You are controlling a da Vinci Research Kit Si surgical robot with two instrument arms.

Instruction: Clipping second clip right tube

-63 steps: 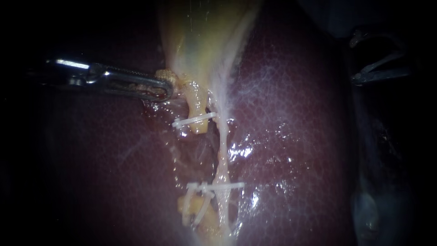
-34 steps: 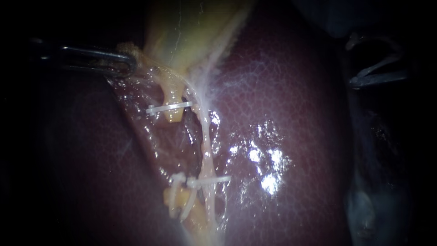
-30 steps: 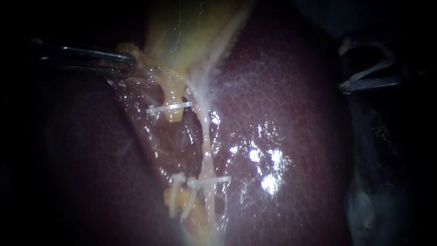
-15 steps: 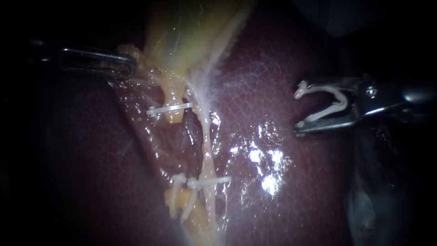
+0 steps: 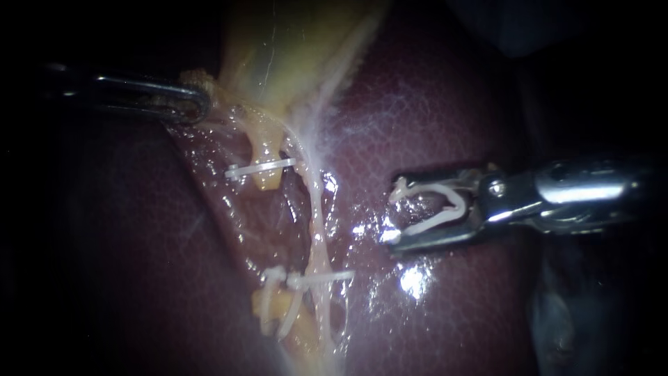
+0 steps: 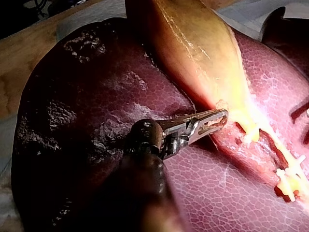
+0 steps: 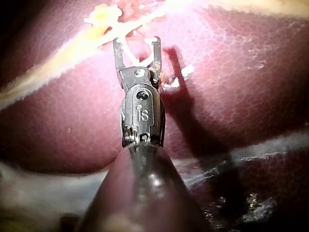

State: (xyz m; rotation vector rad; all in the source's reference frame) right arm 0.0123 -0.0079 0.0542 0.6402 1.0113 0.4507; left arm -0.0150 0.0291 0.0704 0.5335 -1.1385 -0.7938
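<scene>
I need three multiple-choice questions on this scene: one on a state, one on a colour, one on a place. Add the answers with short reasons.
1. The left instrument has its jaws: A open; B shut on the gallbladder; C shut, empty.
2. The clip in the right instrument is: A white; B blue; C black.
3. The right instrument is: A over the liver, apart from the right tube; B touching the gallbladder; C beneath the left instrument.
Answers: B, the jaws pinch gallbladder tissue; A, it shows white between the jaws; A, bare liver lies between its tip and the tube.
</scene>
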